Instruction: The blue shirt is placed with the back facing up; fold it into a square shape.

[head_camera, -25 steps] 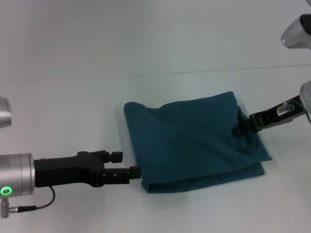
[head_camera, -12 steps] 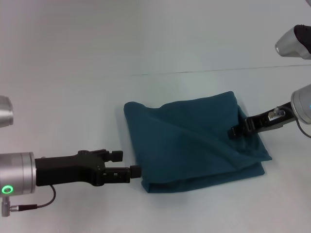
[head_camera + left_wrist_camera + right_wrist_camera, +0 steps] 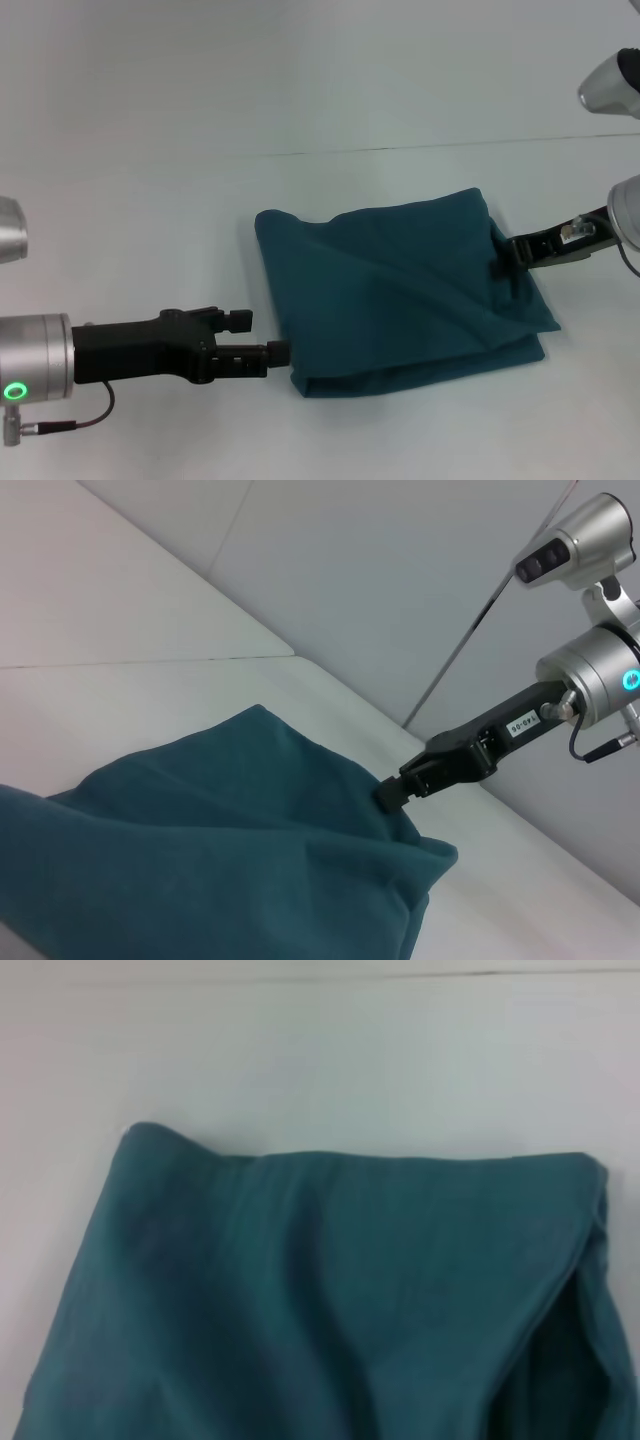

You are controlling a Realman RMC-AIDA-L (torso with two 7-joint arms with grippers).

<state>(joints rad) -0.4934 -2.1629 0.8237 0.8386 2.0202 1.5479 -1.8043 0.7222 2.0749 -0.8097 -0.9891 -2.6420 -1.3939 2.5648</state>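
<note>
The blue shirt (image 3: 400, 295) lies folded into a rough square in the middle of the white table, with a diagonal crease across its top layer. It also fills the right wrist view (image 3: 330, 1290) and the near part of the left wrist view (image 3: 200, 860). My left gripper (image 3: 262, 336) is open and low over the table, just off the shirt's near left corner, with nothing between its fingers. My right gripper (image 3: 500, 262) reaches in from the right, its tip at the shirt's right edge. From the left wrist view the right gripper (image 3: 392, 792) seems to touch the cloth there.
The white table (image 3: 150, 220) runs on around the shirt on all sides. Its far edge meets a pale wall (image 3: 300, 70). The silver right arm body (image 3: 625, 210) stands at the right border.
My right gripper's tip has come down a little at the shirt's right edge, and its jaws are closing. The left gripper and the shirt have not moved.
</note>
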